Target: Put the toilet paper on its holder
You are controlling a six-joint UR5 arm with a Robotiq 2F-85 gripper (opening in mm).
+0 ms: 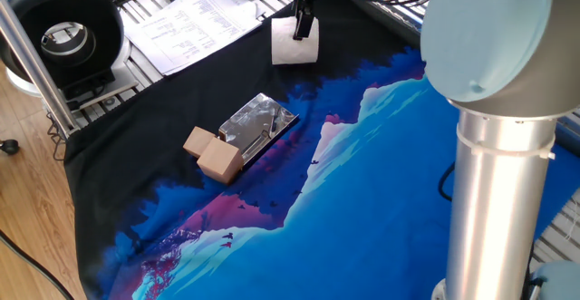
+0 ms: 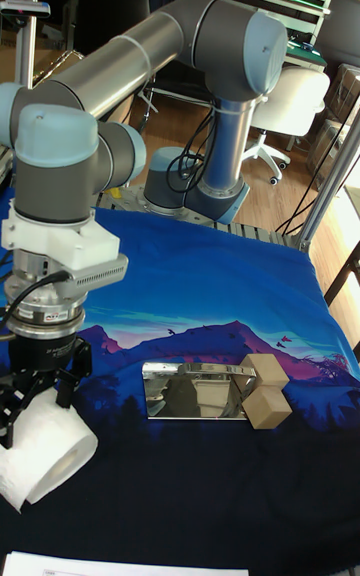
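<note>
The claw (image 2: 38,388) sits atop the toilet paper (image 2: 45,456), fingers touching it.

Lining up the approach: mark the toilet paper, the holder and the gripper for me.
toilet paper (image 2: 45,456), tall fixed view, on the roll's curved side.
holder (image 1: 256,123), fixed view, middle of the shiny plate.
gripper (image 2: 38,398), tall fixed view, midway between the fingertips, at the roll's top.

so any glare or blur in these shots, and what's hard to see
Fixed view: the holder plate shows bright glare; the arm's grey column looms large and soft, hiding the right side. Tall fixed view: the plate mirrors dark shapes, the toilet paper is crisp, and the background is bright in places.
</note>
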